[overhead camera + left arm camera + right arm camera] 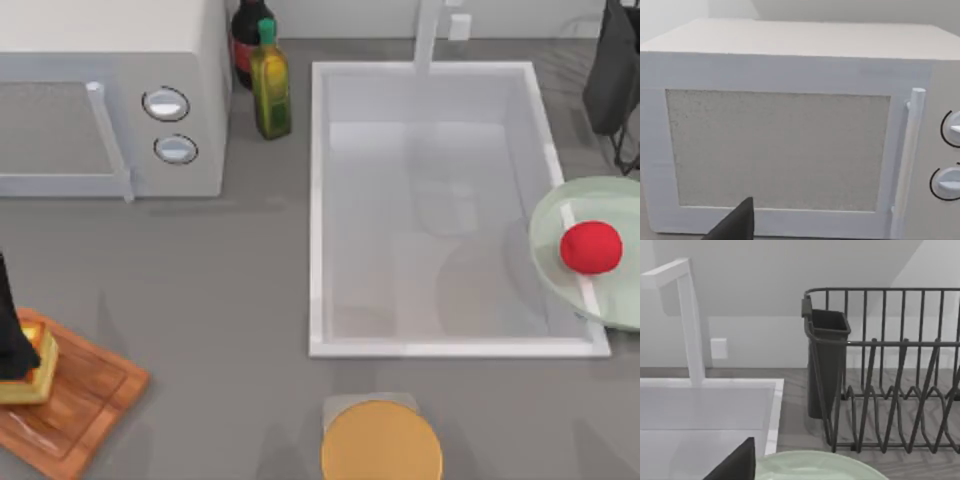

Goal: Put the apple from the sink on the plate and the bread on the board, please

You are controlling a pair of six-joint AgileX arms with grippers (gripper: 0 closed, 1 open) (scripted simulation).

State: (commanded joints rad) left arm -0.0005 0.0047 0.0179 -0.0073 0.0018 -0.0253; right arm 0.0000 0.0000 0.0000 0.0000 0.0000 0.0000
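The red apple (591, 247) lies on the pale green plate (560, 270) at the table's right edge, beside the white sink (318, 200), whose basin holds nothing. The toasted bread (30, 372) sits on the wooden board (85, 400) at the front left. My left gripper (12, 335) is a black shape directly over the bread, overlapping its top; whether it grips the slice is hidden. A dark part of it shows in the left wrist view (735, 222). A dark part of my right gripper (735, 462) shows just over the plate's rim (815, 462).
A white microwave (100, 90) stands at the back left, with two bottles (268, 80) beside it. A round orange-tan disc (381, 443) lies at the front centre. A dark dish rack (890, 390) stands at the back right, behind the plate. A white tap (690, 325) rises behind the sink.
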